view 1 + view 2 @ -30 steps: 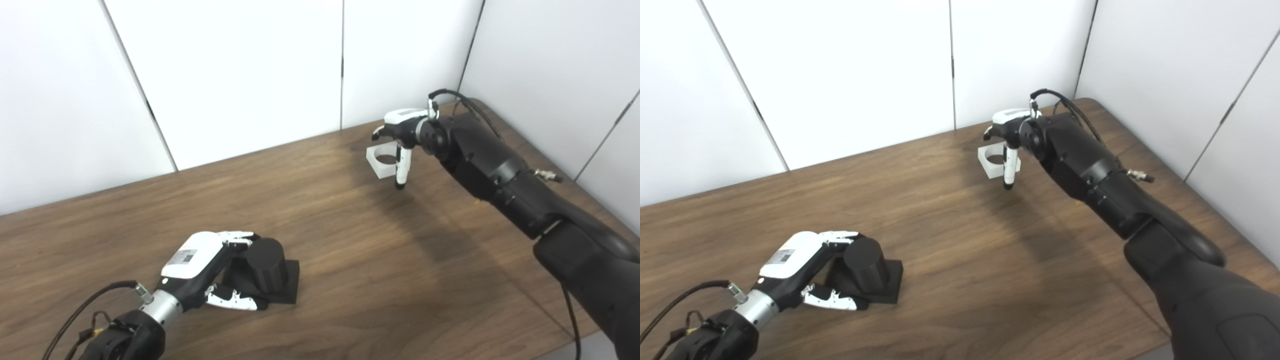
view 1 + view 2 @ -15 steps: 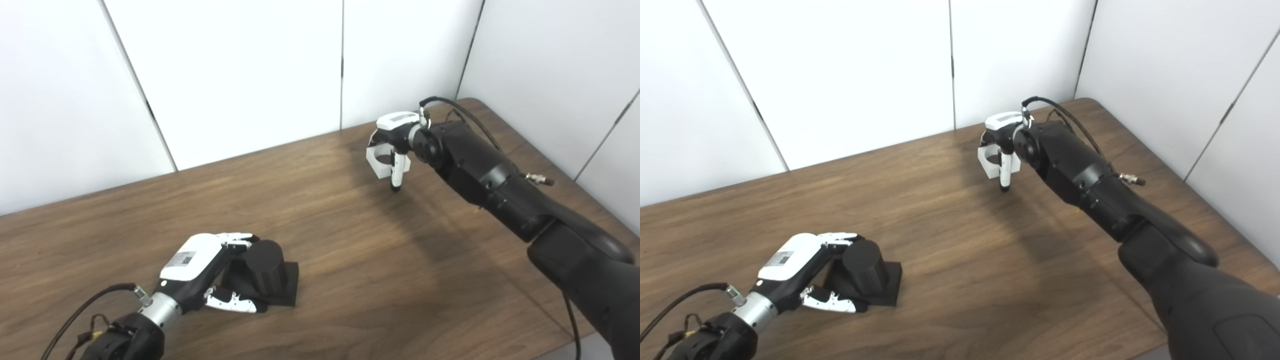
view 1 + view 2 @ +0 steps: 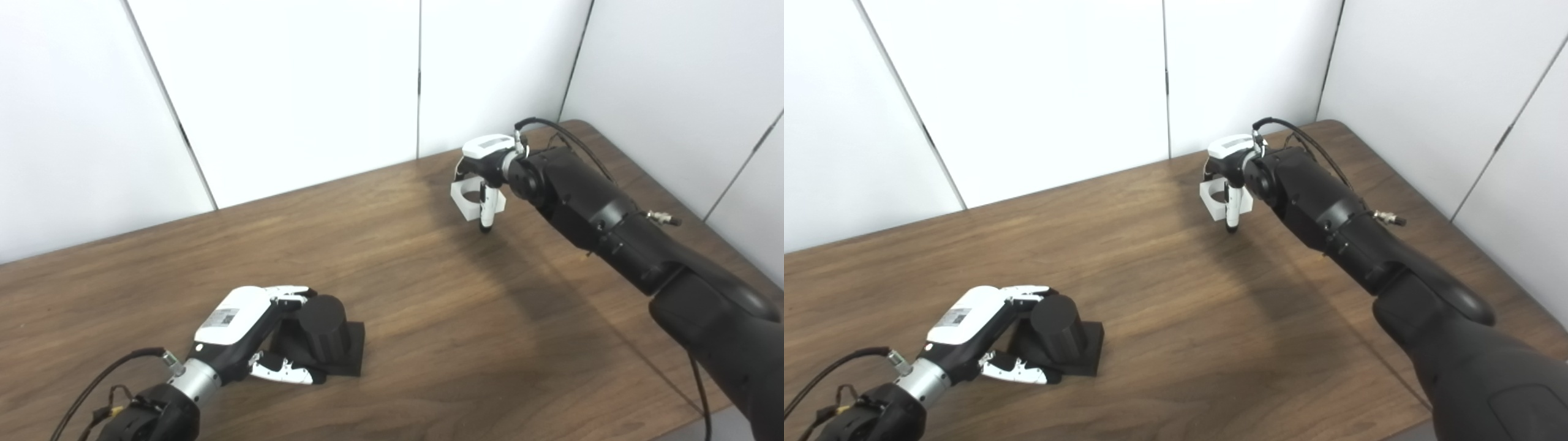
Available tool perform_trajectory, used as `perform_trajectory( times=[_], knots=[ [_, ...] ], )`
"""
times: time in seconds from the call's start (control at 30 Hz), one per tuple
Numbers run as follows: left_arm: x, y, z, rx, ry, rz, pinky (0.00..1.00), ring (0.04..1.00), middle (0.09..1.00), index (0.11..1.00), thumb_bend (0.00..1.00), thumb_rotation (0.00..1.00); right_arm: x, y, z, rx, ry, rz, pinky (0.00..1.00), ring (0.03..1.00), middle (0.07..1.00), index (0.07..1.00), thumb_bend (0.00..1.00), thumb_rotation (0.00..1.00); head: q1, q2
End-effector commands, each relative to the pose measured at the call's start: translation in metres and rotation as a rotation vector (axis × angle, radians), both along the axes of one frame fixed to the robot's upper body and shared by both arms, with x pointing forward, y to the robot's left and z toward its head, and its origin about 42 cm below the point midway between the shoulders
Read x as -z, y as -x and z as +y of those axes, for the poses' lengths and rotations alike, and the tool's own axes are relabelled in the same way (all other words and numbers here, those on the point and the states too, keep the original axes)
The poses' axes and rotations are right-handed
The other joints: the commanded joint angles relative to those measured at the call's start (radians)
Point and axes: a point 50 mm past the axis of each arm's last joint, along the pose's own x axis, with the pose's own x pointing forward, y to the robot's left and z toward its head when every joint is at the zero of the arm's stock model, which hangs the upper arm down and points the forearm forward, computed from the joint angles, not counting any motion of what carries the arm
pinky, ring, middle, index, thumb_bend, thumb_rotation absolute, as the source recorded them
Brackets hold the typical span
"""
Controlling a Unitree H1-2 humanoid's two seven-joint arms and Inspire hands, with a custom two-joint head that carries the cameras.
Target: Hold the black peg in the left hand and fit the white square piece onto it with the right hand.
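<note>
The black peg [image 3: 323, 327] is a short round post on a square black base, standing upright on the table at the front left. My left hand [image 3: 245, 324] is wrapped around it, fingers on the far side and thumb on the near side. The white square piece [image 3: 473, 202], with a round hole through it, is at the back right, held in my right hand [image 3: 487, 168]. One white finger [image 3: 486, 211] hangs down in front of it. The piece still rests on the table.
The brown wooden table [image 3: 429, 318] runs to white wall panels at the back and right. Its rounded far right corner [image 3: 582, 125] lies just behind my right arm [image 3: 612, 220]. Cables trail from both wrists.
My right hand closed on the white square piece and shifted slightly left. My left hand and the peg have barely moved.
</note>
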Motion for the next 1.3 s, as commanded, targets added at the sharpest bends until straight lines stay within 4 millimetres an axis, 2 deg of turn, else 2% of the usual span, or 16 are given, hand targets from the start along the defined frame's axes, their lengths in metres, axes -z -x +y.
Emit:
perform_trajectory(
  times=[0.0, 0.13, 0.23, 0.27, 0.3, 0.4, 0.83, 0.97, 1.1, 1.27],
  knots=[
    [0.038, 0.018, 0.031, -0.014, -0.175, 0.156, 0.83, 0.86, 0.842, 0.488, 0.52, 0.06, -0.027, -0.005, -0.018, 0.032, 0.037, -0.047, 0.71, 0.871, 0.887, 0.74, 0.8, 0.14, 0.0, 0.001],
    [0.038, 0.018, 0.032, -0.015, -0.174, 0.158, 0.84, 0.859, 0.844, 0.488, 0.52, 0.06, -0.026, -0.003, -0.024, 0.039, 0.046, -0.062, 0.71, 0.863, 0.879, 0.729, 0.8, 0.14, 0.0, 0.002],
    [0.037, 0.018, 0.032, -0.014, -0.179, 0.157, 0.83, 0.859, 0.845, 0.488, 0.52, 0.06, -0.024, -0.001, -0.028, 0.04, 0.035, -0.085, 0.7, 0.85, 0.863, 0.655, 0.77, 0.13, 0.0, 0.002],
    [0.037, 0.018, 0.032, -0.015, -0.179, 0.157, 0.83, 0.86, 0.845, 0.488, 0.52, 0.06, -0.023, 0.0, -0.03, 0.036, 0.033, -0.094, 0.7, 0.841, 0.85, 0.574, 0.65, 0.13, 0.0, 0.002],
    [0.037, 0.018, 0.032, -0.016, -0.179, 0.157, 0.83, 0.86, 0.845, 0.488, 0.52, 0.06, -0.022, 0.0, -0.031, 0.033, 0.032, -0.101, 0.7, 0.833, 0.834, 0.532, 0.59, 0.14, 0.0, 0.002],
    [0.037, 0.017, 0.032, -0.017, -0.185, 0.158, 0.84, 0.865, 0.847, 0.488, 0.52, 0.06, -0.019, 0.002, -0.033, 0.024, 0.046, -0.11, 0.69, 0.817, 0.801, 0.491, 0.53, 0.14, 0.0, 0.002],
    [0.037, 0.017, 0.034, -0.021, -0.172, 0.155, 0.83, 0.867, 0.837, 0.488, 0.52, 0.06, -0.014, 0.006, -0.035, -0.002, 0.05, -0.128, 0.68, 0.784, 0.772, 0.484, 0.52, 0.14, -0.001, 0.008],
    [0.036, 0.016, 0.033, -0.023, -0.177, 0.162, 0.84, 0.867, 0.841, 0.487, 0.52, 0.06, -0.015, 0.008, -0.036, -0.018, 0.017, -0.159, 0.66, 0.771, 0.752, 0.483, 0.52, 0.13, 0.023, 0.02],
    [0.035, 0.015, 0.032, -0.023, -0.178, 0.162, 0.84, 0.872, 0.843, 0.488, 0.52, 0.06, -0.025, 0.012, -0.03, -0.034, -0.034, -0.18, 0.64, 0.765, 0.756, 0.481, 0.52, 0.13, 0.049, 0.03],
    [0.033, 0.013, 0.028, -0.023, -0.184, 0.155, 0.84, 0.874, 0.84, 0.487, 0.52, 0.06, -0.042, 0.019, -0.018, -0.094, -0.083, -0.222, 0.65, 0.778, 0.761, 0.481, 0.52, 0.13, 0.114, 0.051]
  ],
)
